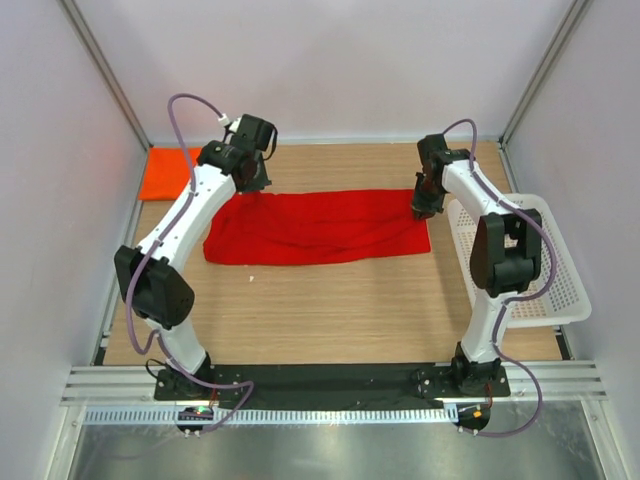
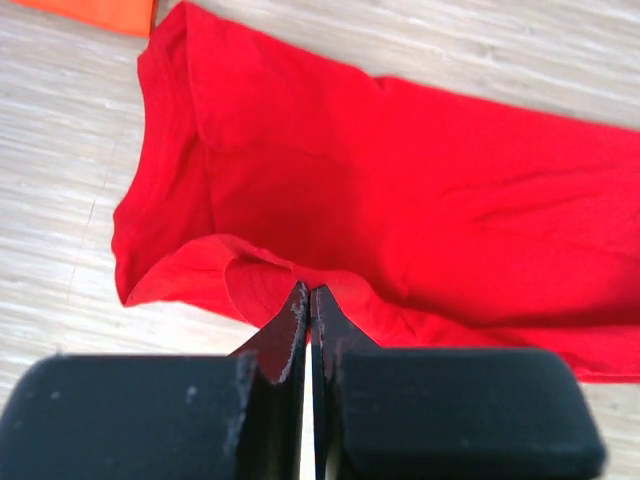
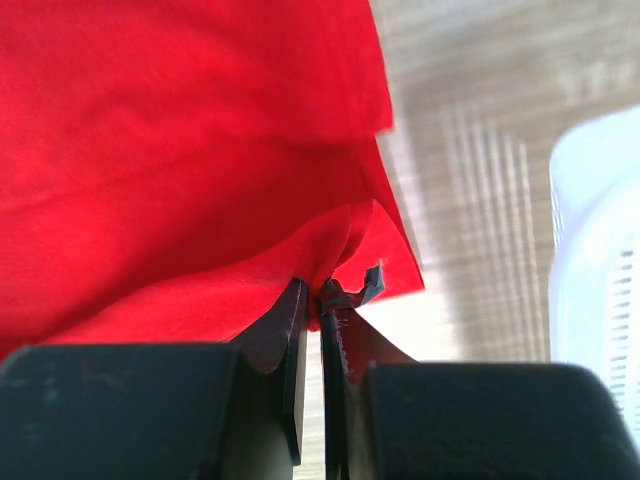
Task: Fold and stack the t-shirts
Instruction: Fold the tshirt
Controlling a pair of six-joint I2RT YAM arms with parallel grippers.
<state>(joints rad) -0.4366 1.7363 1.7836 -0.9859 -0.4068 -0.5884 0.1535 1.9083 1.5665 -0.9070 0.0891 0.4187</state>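
The red t-shirt (image 1: 320,228) lies across the back half of the table as a long band, folded lengthwise. My left gripper (image 1: 250,186) is at its near edge, toward the left corner. In the left wrist view its jaws (image 2: 310,292) are shut, and a raised fold of the red t-shirt (image 2: 400,180) meets their tips. My right gripper (image 1: 421,210) is at the near right corner. Its jaws (image 3: 318,290) pinch a bunched edge of the red t-shirt (image 3: 180,150). The orange t-shirt (image 1: 165,172) lies folded at the back left, its edge (image 2: 100,12) showing past the red one.
A white mesh basket (image 1: 560,300) stands at the table's right edge beside the right arm, and it shows blurred in the right wrist view (image 3: 600,250). A small white speck (image 1: 250,277) lies on the wood in front of the shirt. Enclosure walls close in the back and both sides.
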